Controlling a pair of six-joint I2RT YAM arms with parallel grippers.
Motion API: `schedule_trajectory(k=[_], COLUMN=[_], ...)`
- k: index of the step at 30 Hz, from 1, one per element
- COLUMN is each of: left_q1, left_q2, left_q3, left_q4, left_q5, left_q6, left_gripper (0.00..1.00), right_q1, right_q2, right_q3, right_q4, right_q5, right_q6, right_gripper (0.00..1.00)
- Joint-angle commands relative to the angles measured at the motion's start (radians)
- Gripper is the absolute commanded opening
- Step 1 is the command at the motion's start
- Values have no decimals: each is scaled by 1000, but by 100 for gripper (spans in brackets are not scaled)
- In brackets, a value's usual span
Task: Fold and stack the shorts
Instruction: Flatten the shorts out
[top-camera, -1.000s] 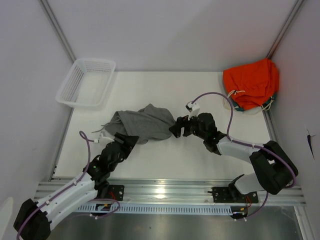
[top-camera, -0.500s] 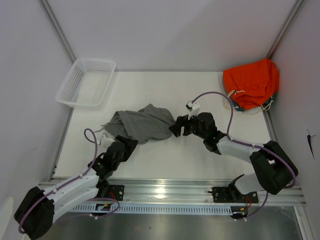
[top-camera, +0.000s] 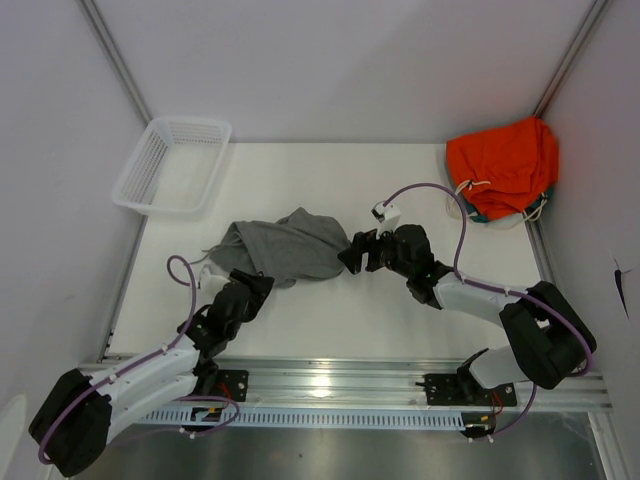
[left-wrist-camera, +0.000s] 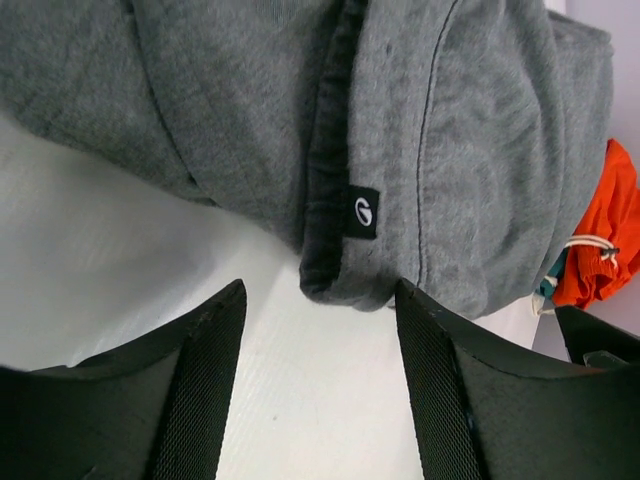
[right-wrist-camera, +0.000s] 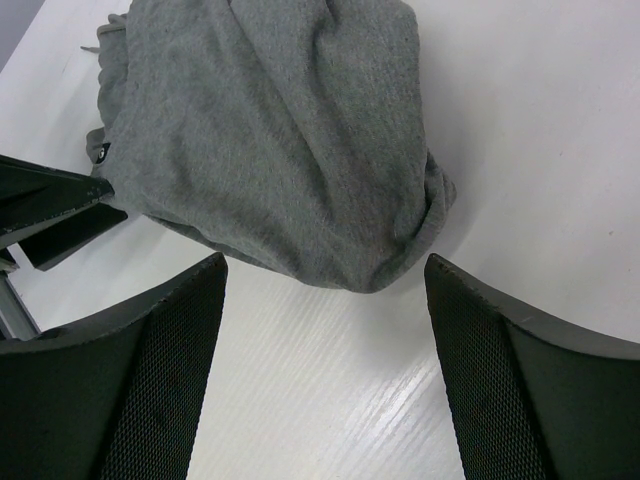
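At the middle of the white counter (top-camera: 330, 320), a little toward 9 o'clock, we see the shorts (top-camera: 285, 250) lying in a crumpled heap. They are mid-grey soft jersey, with folds bunched over one another. One hem shows a dark inner band and a small black tag (left-wrist-camera: 364, 211) with a white mark.

The left fingers (top-camera: 258, 281) sit at the heap's 7 o'clock, spread apart and grasping nothing, with the tagged hem corner just ahead of the gap between them. The right fingers (top-camera: 350, 256) stand at its 3 o'clock, spread wide and empty, the rounded edge of the cloth just beyond their tips.

We cannot make out legs or waistband in the bunch, and the left wrist view cuts the cloth off at 12 o'clock.
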Motion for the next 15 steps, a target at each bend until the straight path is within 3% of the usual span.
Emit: schedule_trajectory(k=[1,10,13,15], left_q1=[14,44,54,58], left_q2=[-5,41,69,82], left_q3=[26,15,14,18], left_q4=[51,135,182,193], left_q5=[-83,-45,-20,-6], left_q6=[35,58,67,68], left_gripper=[63,55,39,39], right_q1=[1,1,1,1], right_q2=[-13,-10,-9,-7], right_q3=[41,44,46,47], right_q4=[9,6,6,4], right_q5=[6,3,1,0], right_q6=[-17,-17,-17,-17], right_gripper=[82,82,82,82])
